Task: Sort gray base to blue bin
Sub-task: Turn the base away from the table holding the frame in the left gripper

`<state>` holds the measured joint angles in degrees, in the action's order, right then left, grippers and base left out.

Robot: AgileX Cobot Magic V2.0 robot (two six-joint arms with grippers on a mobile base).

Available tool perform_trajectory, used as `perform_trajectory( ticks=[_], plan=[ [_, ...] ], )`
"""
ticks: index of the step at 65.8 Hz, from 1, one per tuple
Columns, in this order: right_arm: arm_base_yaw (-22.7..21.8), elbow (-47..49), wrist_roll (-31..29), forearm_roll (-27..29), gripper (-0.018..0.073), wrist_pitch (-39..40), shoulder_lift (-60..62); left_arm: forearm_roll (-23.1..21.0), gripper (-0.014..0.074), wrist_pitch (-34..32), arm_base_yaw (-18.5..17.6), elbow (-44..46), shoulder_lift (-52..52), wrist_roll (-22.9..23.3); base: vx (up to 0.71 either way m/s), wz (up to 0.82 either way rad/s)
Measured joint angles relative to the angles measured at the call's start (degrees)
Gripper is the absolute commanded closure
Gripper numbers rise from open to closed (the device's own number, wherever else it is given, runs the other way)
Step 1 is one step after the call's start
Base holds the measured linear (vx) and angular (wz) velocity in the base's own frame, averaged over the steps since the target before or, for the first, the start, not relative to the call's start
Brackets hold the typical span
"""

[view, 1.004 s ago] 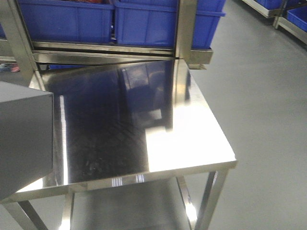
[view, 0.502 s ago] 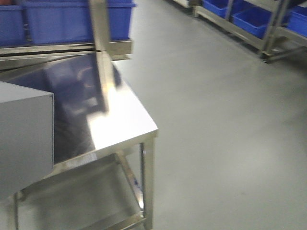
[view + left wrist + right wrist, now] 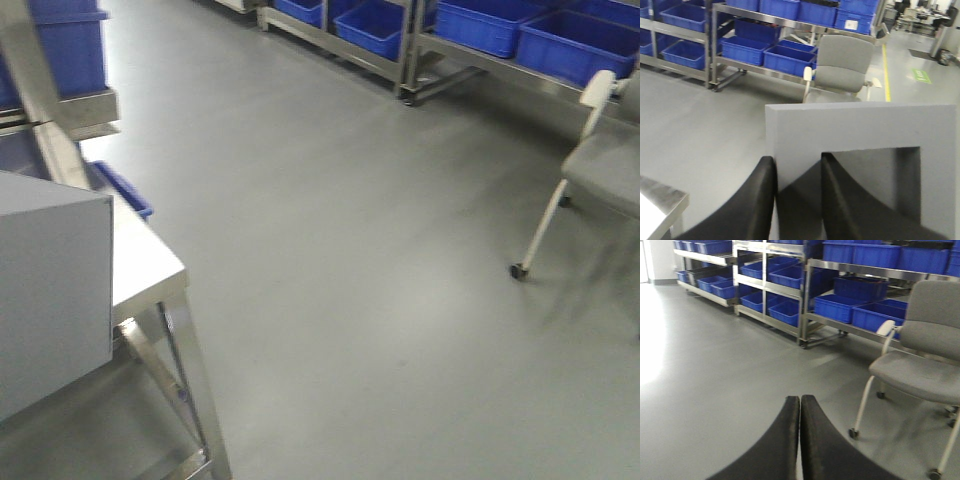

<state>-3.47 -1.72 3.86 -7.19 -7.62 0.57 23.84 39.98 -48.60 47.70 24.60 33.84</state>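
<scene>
The gray base is off the table, carried in the left gripper. One black finger lies against the outside of a thick side wall and the other sits inside the rectangular recess, so the jaws pinch that wall between them. It looks rigid and matte, so it should neither flex nor slide much in the pads, and it seems unlikely to be fragile. Its weight cannot be read from the pictures. Because the block hangs out to one side of the pinch, it may tend to twist, which makes a deep grip across the wall a sound place to hold it. The right gripper has its fingers pressed together on nothing. Only the left wrist view shows the recess and the pinch. The front view shows the corner of the steel table and a plain gray panel at lower left; whether that panel is the base I cannot tell. The right wrist view gives the clearest look at the blue bins on steel racks and the office chair on the floor between. Which bin is the destination is not evident.
</scene>
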Motion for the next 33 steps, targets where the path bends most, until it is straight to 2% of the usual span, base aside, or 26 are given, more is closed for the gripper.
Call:
perform_trajectory(
  ticks=[14,33],
  plan=[
    [0.0,0.0,0.0,0.0,0.0568,0.0,0.0,0.0,0.0471,0.06,0.0,0.0,0.0,-0.04,0.11,-0.45],
    [0.0,0.0,0.0,0.0,0.0568,0.0,0.0,0.06,0.0471,0.01,0.0,0.0,0.0,-0.04,0.18,-0.61]
  ],
)
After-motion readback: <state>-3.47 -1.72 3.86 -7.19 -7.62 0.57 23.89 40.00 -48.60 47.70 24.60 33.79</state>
